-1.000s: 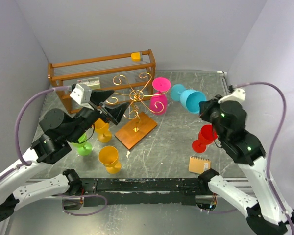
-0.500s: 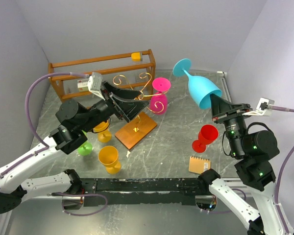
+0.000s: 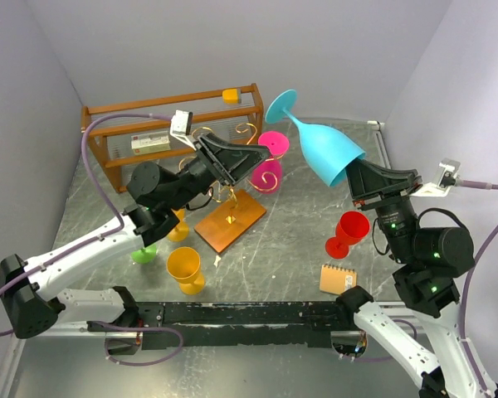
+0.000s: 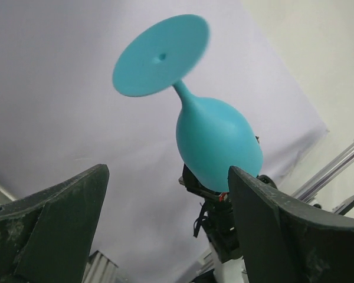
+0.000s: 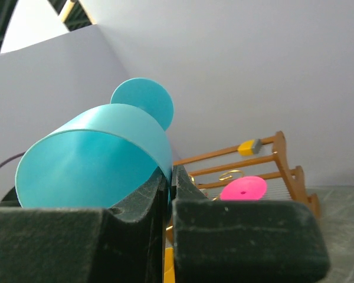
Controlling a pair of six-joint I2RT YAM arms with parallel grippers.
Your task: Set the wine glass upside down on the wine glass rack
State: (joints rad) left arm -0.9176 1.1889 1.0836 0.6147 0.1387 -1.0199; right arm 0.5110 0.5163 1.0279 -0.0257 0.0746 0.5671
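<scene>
Pinching the thin wall of the bowl at its rim, the right end effector is clenched on the teal wine glass; one finger sits inside the bowl and one outside, as the right wrist view shows; the glass hangs in the air well above the tabletop, tilted, with its round foot pointing up and toward the left arm; the left end effector is released, jaws spread wide and empty, raised above the wine glass rack and facing the glass, whose foot and stem fill the gap in its wrist view; judging by its opaque, even colour the glass is probably moulded plastic, so light, stiff and unlikely to shatter, yet smooth enough to slip; a grip on one point of the rim leaves the long stem free to swing, so it may pivot if moved sharply; the firmer hold looks to be around the bowl's widest part or the stem just beneath the foot; the stem is the part that must slide between the gold scroll arms, so it should stay uncovered near the foot
</scene>
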